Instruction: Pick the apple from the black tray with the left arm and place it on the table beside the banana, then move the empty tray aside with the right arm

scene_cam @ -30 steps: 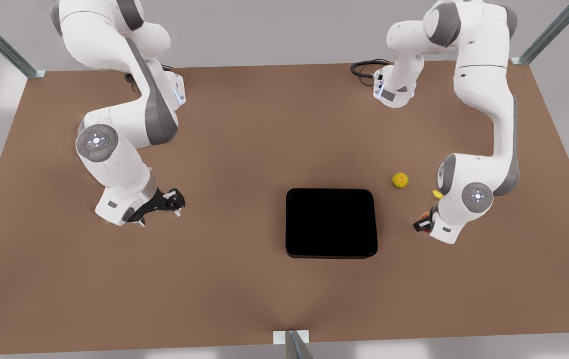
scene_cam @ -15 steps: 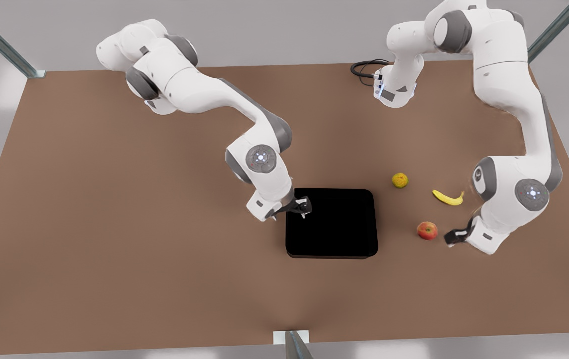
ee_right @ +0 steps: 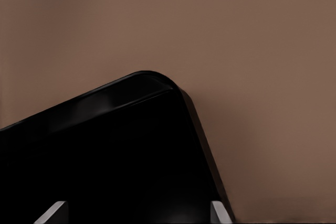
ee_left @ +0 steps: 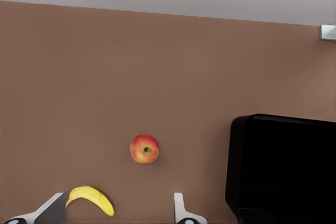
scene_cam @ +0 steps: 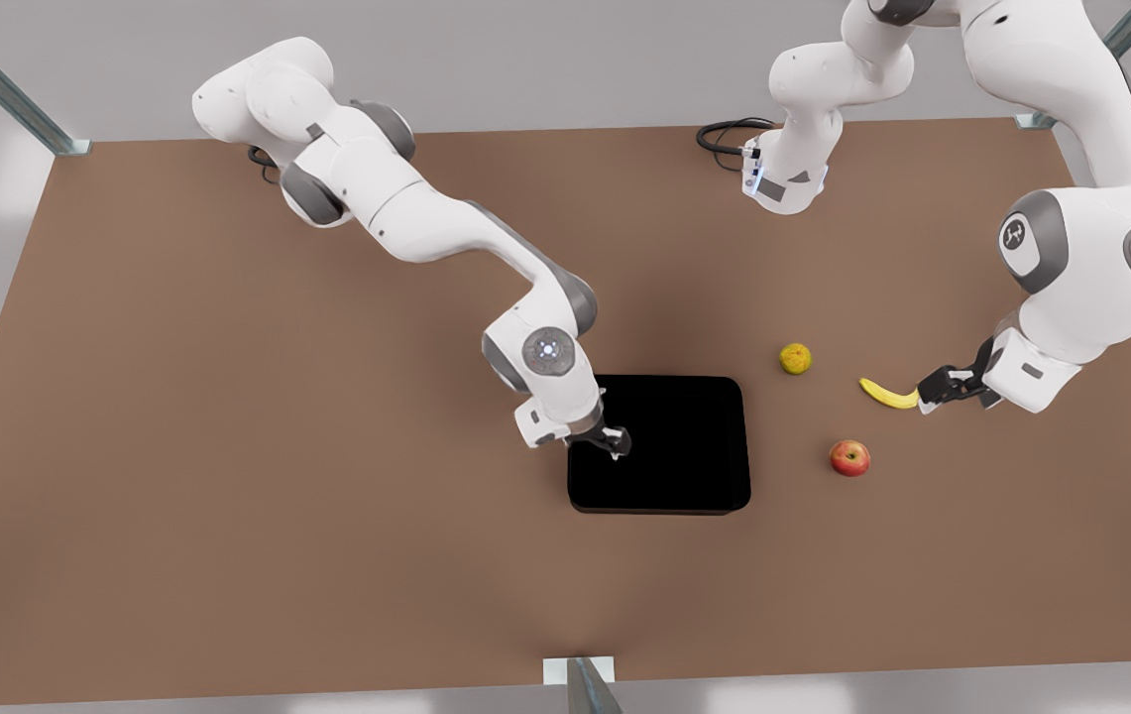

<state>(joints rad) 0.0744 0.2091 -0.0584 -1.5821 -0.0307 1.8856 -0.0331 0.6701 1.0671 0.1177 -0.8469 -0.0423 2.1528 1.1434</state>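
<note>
the apple (scene_cam: 849, 457) sits on the table (scene_cam: 228, 446), off the black tray (scene_cam: 659, 443) and near the banana (scene_cam: 888, 394). the left gripper (scene_cam: 942, 383) hangs just beside the banana's tip, fingers (ee_left: 181, 209) spread with nothing between them. the right gripper (scene_cam: 613, 441) hovers over the black tray's edge farthest from the apple, its fingers (ee_right: 219, 212) also spread wide. a bumpy yellow fruit (scene_cam: 795, 358) lies near the banana.
</note>
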